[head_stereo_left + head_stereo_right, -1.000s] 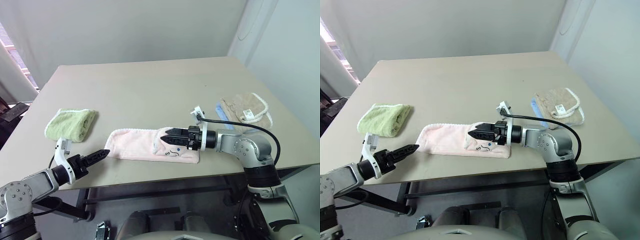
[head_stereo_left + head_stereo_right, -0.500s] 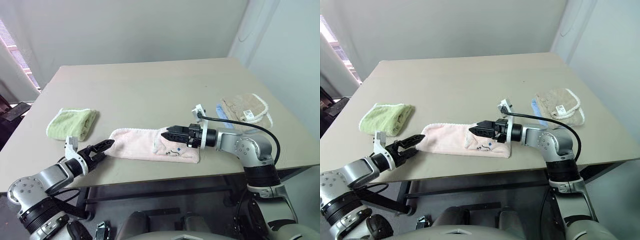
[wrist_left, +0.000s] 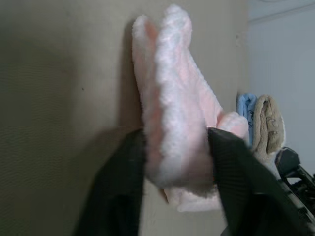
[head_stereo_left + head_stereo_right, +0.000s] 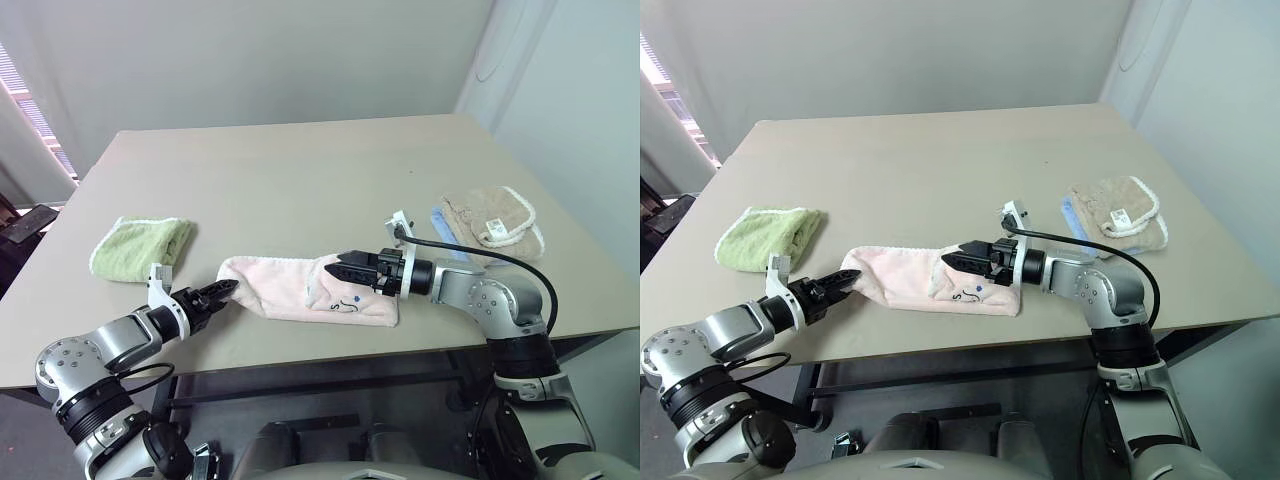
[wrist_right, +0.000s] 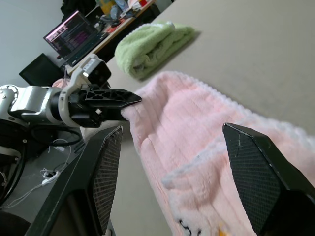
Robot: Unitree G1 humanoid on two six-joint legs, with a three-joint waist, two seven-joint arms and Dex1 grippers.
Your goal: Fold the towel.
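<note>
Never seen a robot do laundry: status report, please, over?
Left gripper shut on pink towel's end. Right gripper open above towel's other end. Nothing blocking.

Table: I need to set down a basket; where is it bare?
The table's whole far half is bare. The near edge is crowded: green towel, pink towel, beige towel, both arms.

Fluffy pale pink terry-cloth towel (image 4: 300, 288) on a smooth, matt beige table (image 4: 300, 180). Green towel (image 4: 140, 248) and beige towel (image 4: 495, 218) look equally plush. Matt black plastic gripper fingers (image 5: 246, 172).
</note>
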